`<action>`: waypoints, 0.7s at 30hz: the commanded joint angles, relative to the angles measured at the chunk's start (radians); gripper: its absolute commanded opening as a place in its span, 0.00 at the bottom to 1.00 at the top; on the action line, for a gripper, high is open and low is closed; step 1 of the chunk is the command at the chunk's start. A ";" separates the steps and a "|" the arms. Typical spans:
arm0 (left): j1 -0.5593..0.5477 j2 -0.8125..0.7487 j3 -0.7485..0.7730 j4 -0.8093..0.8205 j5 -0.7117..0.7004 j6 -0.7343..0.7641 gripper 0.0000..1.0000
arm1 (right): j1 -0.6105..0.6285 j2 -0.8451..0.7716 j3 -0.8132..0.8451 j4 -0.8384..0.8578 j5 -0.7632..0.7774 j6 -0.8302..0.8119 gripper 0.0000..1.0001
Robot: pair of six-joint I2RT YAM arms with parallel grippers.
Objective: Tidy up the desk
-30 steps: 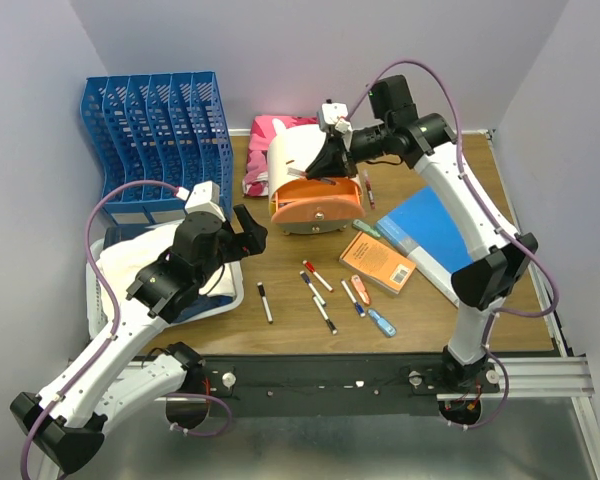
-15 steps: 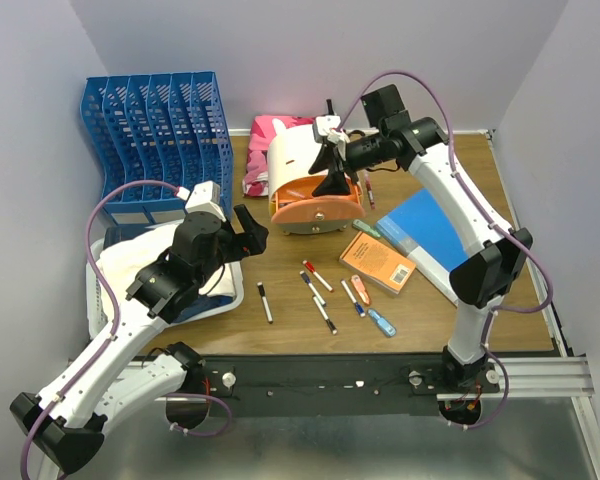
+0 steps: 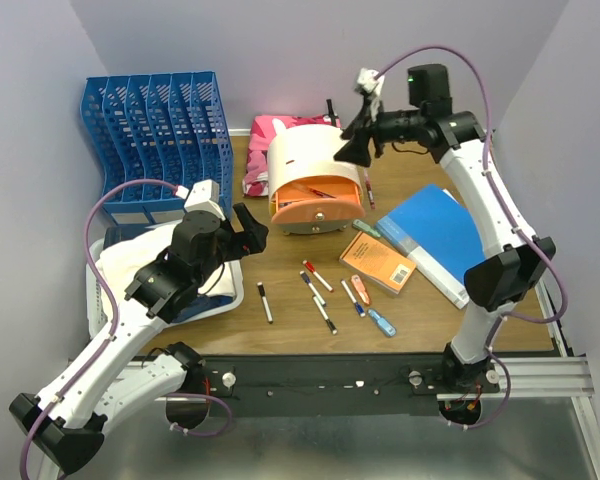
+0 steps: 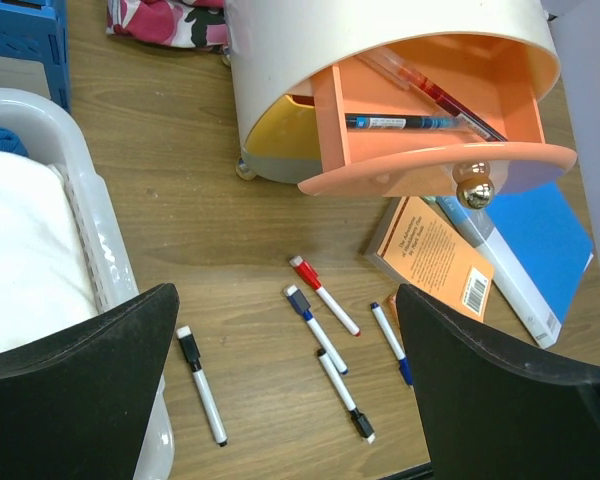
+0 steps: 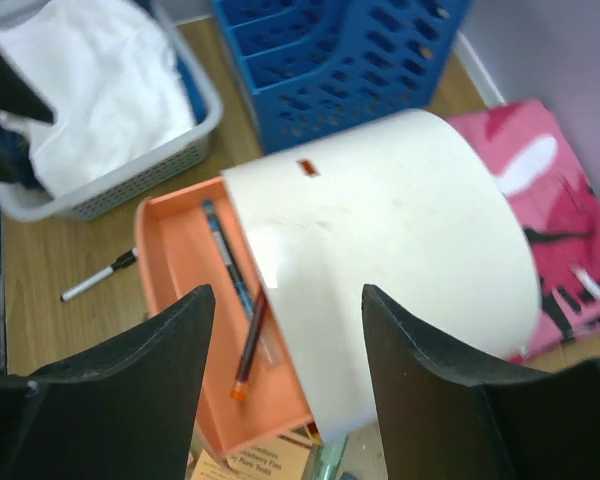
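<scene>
The desk (image 3: pixel 290 338) is a brown wood tabletop. At its back stands a white rounded organizer (image 3: pixel 305 160) with its orange drawer (image 3: pixel 320 212) pulled open, and pens (image 5: pixel 248 345) lie in the drawer. My right gripper (image 3: pixel 355 135) hangs open and empty above the organizer's right side, touching nothing. Several markers (image 3: pixel 317 290) lie loose on the wood in front. My left gripper (image 3: pixel 248 228) is wide open and empty, raised above the desk next to the white tray, with the markers (image 4: pixel 320 325) below it.
A blue file rack (image 3: pixel 155 125) stands at the back left, and a white tray (image 3: pixel 233 296) with cloth sits before it. Pink cloth (image 3: pixel 265 150) lies behind the organizer. An orange book (image 3: pixel 378 262) and a blue folder (image 3: pixel 435 238) lie at the right.
My right gripper opened and moved back and to the right, away from the orange drawer. The left arm has not moved.
</scene>
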 commanded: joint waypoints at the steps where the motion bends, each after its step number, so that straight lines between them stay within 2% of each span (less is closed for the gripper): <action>1: 0.005 -0.007 0.021 0.004 0.010 0.008 0.99 | -0.135 -0.042 -0.102 0.231 0.108 0.366 0.68; 3: 0.005 -0.006 0.021 0.004 0.010 0.008 0.99 | -0.184 -0.042 -0.152 0.315 0.162 0.492 0.68; 6: 0.005 0.000 0.024 0.005 0.010 0.009 0.99 | -0.211 -0.029 -0.245 0.389 0.337 0.654 0.66; 7: 0.005 0.003 0.027 0.004 0.011 0.011 0.99 | -0.211 -0.013 -0.267 0.395 0.422 0.671 0.65; 9: 0.005 0.008 0.033 0.005 0.011 0.012 0.99 | -0.210 0.013 -0.308 0.400 0.486 0.712 0.64; 13: 0.005 0.019 0.039 0.008 0.013 0.014 0.99 | -0.210 0.114 -0.290 0.343 0.622 0.723 0.60; 21: 0.007 0.028 0.038 0.014 0.014 0.009 0.99 | -0.199 0.287 -0.261 0.314 0.698 0.704 0.46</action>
